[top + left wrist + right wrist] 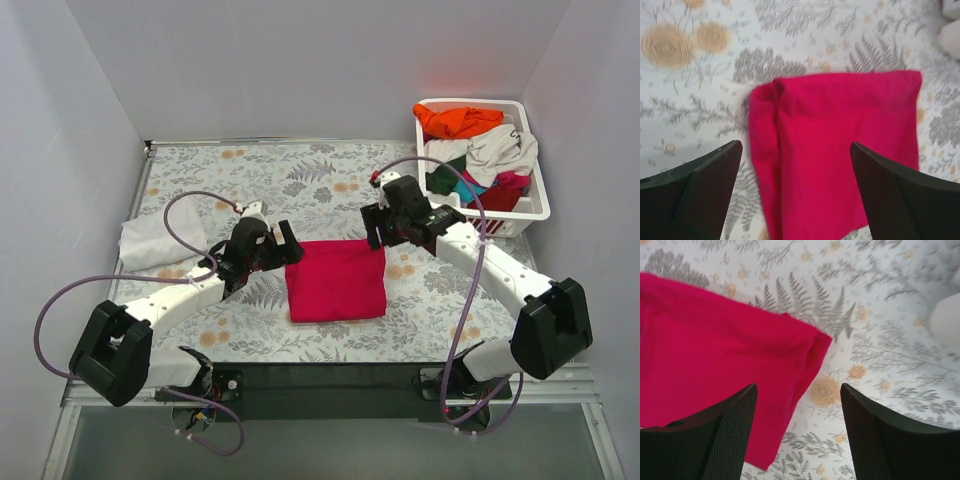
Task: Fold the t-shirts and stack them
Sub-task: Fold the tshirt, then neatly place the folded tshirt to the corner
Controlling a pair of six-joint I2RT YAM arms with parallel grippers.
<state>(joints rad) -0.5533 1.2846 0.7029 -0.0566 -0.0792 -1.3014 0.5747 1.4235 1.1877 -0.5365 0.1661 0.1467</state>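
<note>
Floral table (pixel 300 170); left gripper (pixel 291 247), right gripper (pixel 374 231) gape wide, empty, beside crimson t-shirt (pixel 337 281)

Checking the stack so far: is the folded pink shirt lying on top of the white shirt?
No, the pink shirt lies directly on the table, well apart from the white shirt at the left edge.

floral table (pixel 330 170): folded crimson shirt (pixel 337 280) centre, white shirt (pixel 150 243) left, basket (pixel 541 185) right

We've got the crimson t-shirt (pixel 337 280) folded flat on the surface (pixel 300 175) between left arm (pixel 175 292) and right arm (pixel 495 265), white t-shirt (pixel 150 243) far left.
</note>
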